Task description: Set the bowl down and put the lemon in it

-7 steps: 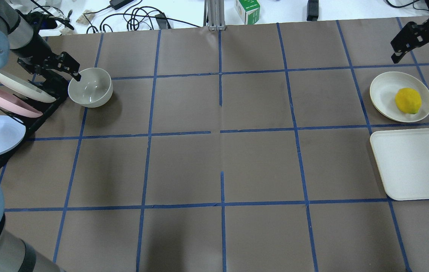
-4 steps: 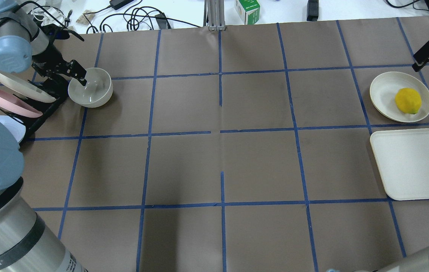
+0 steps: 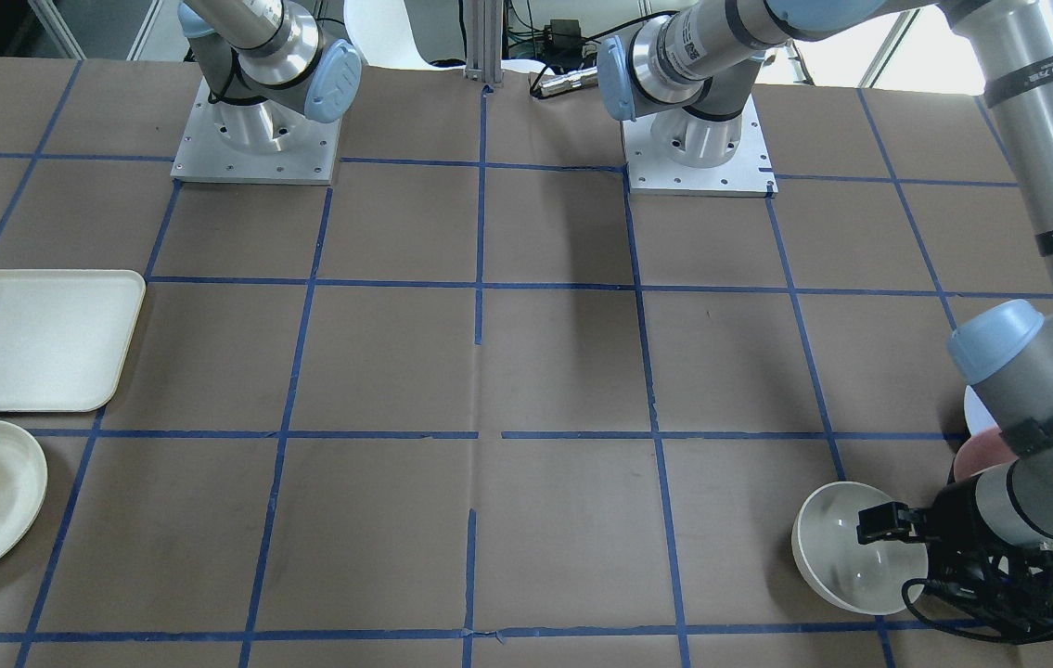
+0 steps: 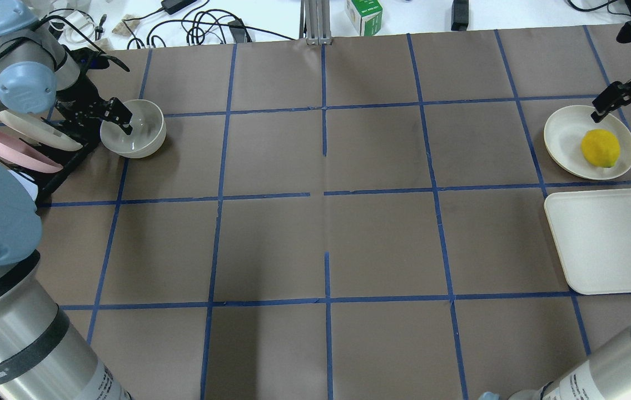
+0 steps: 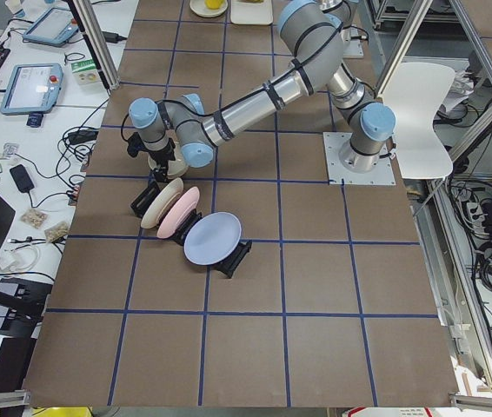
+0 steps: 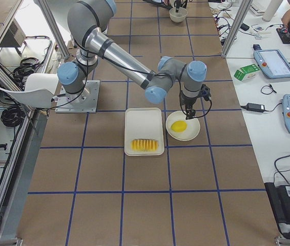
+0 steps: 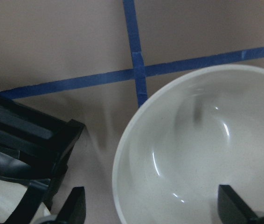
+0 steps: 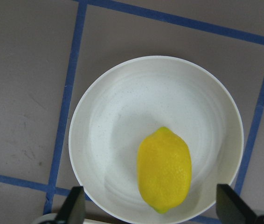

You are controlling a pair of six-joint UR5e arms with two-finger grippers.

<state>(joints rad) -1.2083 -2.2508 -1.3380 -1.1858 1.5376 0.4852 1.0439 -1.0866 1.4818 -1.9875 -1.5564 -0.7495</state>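
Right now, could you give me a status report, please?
Left claw open, straddling bowl rim. Right claw open over lemon, on its white plate. No obstacle seen between them.

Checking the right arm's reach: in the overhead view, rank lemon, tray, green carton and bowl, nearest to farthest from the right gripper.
1. lemon, right side, beside the right gripper.
2. tray, right side, nearer the robot.
3. green carton, far edge, centre.
4. bowl, far left.

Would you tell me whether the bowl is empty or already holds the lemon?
Empty: the bowl shows a bare glossy interior, and the lemon lies on the shallow plate.
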